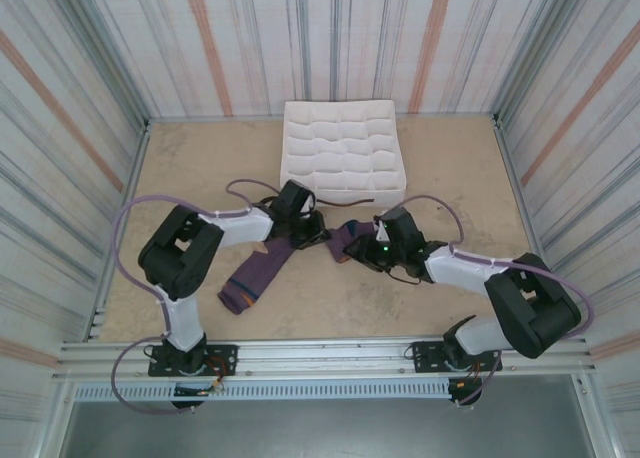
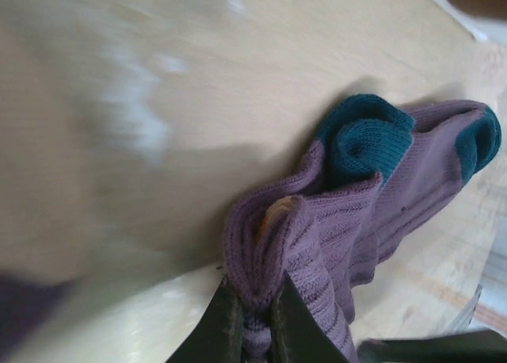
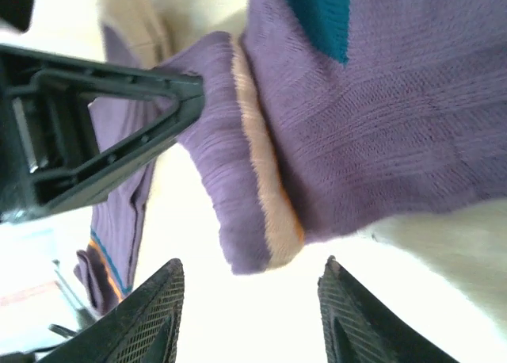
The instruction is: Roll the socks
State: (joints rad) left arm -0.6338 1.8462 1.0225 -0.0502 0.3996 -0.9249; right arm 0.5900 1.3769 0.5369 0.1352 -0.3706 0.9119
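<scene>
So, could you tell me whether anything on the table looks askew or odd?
Nothing spilled or damaged. One sock is crumpled and folded over itself, a fold pinched in the left hand; the other sock lies flat and straight beside it.

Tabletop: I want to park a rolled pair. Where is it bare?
Bare table left and right of the white box, and along the middle of the near edge. Crowded centre: left tool, right tool, socks.
</scene>
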